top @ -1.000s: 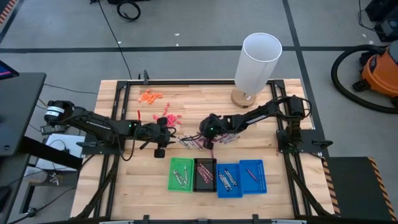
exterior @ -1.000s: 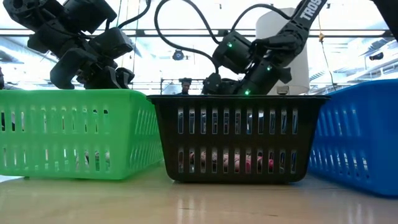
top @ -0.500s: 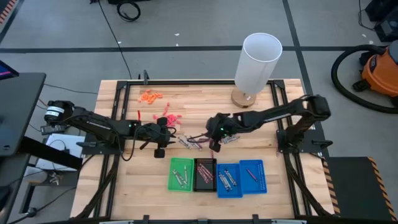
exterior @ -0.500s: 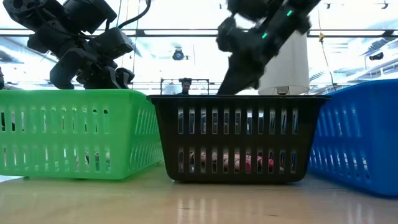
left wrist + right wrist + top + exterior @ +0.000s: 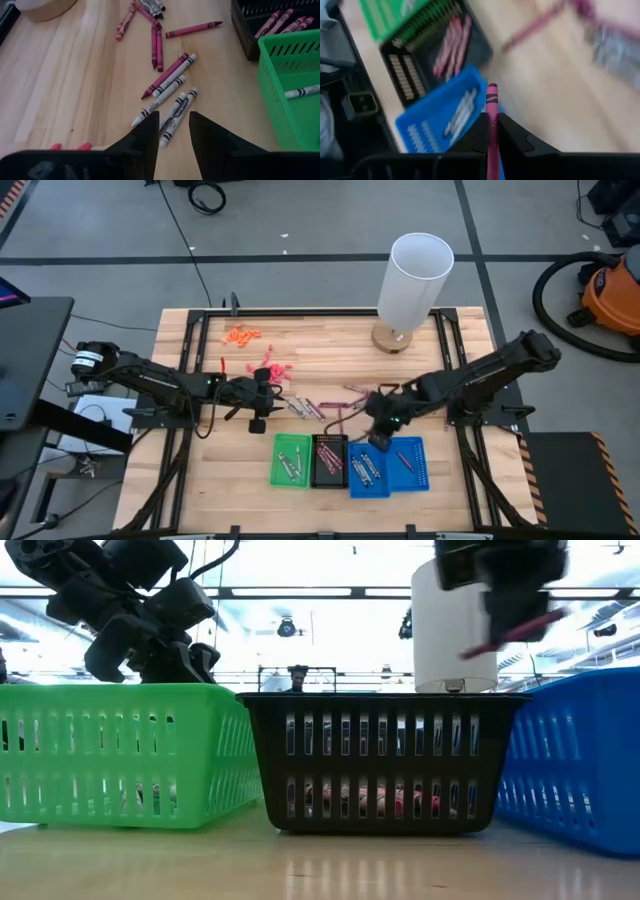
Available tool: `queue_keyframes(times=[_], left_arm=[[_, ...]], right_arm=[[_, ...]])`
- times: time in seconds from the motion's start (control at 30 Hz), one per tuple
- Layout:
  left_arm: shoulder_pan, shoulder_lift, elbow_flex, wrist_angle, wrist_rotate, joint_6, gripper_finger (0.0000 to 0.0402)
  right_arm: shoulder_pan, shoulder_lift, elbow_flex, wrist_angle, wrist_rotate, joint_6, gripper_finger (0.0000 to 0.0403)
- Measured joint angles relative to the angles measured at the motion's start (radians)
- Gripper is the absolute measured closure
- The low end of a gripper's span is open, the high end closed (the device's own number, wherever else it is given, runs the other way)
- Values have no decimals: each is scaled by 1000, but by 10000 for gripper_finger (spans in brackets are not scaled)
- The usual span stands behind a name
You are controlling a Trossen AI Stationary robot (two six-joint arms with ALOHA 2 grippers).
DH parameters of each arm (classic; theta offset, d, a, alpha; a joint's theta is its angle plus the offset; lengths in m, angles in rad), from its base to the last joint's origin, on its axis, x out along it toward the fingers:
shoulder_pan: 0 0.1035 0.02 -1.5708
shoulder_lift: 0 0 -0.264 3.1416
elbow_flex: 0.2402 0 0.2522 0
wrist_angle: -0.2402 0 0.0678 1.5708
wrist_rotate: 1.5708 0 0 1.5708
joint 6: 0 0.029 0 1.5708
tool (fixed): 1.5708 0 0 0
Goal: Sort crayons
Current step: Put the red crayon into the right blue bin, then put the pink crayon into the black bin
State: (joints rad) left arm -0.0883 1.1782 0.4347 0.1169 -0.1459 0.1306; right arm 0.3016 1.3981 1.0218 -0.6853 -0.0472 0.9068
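While the right gripper clenched a pinkish-red wax crayon, it should have released low over the matching plastic tray.

Wooden table: loose crayons, four small baskets, white cylinder.
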Motion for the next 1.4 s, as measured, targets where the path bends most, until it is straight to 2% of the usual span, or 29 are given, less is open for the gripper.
queue_keyframes(times=[0.3,0.5,0.9,1.03,1.23,1.4], left_arm=[[0,0,0,52,0,42,285],[0,0,0,55,0,48,285],[0,0,0,58,0,48,285],[0,0,0,57,0,48,285],[0,0,0,57,0,48,285],[0,0,0,57,0,48,285]], right_arm=[[163,6,-5,-160,-61,376,373],[234,24,-8,-202,-44,533,372],[278,216,-8,-214,-52,559,371],[280,253,-8,-215,-54,567,347],[271,210,-8,-236,-111,593,284],[264,112,-8,-358,-82,664,269]])
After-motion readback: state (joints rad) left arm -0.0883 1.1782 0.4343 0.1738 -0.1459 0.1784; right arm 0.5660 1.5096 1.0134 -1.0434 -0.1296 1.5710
